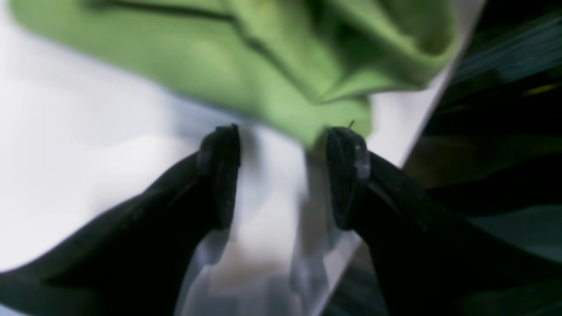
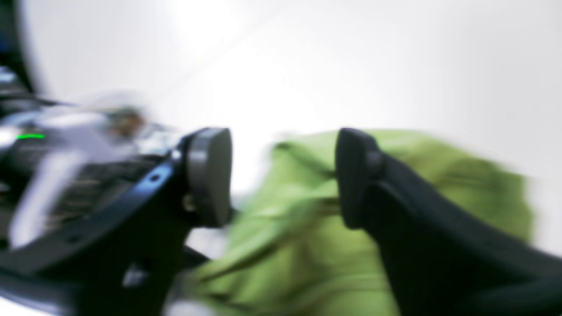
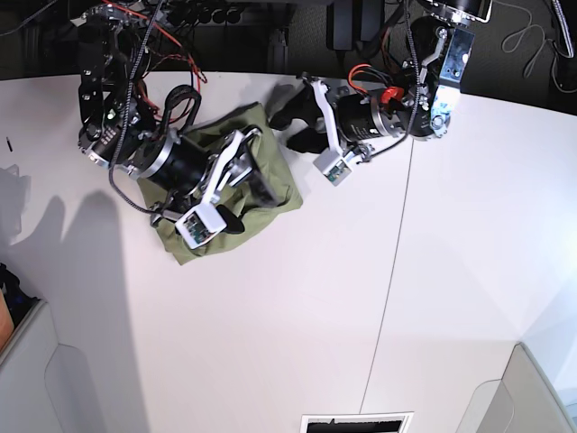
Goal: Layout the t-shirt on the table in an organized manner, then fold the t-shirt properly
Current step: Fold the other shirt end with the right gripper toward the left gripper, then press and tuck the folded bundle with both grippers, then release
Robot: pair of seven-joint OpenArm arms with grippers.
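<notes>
The t-shirt (image 3: 180, 245) lies crumpled, its folds bunched, beneath the right hand (image 2: 283, 177) and right arm. From the shirt, the left hand (image 1: 283, 177) is just off one edge, on the side toward the left arm; in its own wrist view the near edge of cloth runs up to one fingertip, though I cannot tell whether they touch. Both hands stand open with nothing gripped, the right one above the cloth. Which way the shirt's long axis runs is hard to say in this heap.

The coming move probably turns on that near edge — the left hand looks the closer to it, while the right is better placed for the middle folds. The white surface (image 3: 469, 298) stretches well past the shirt toward the left arm's side, with cables (image 3: 532, 41) beyond the shirt, behind the left arm. Spreading the cloth flat seems the step in hand, folding not yet begun.
</notes>
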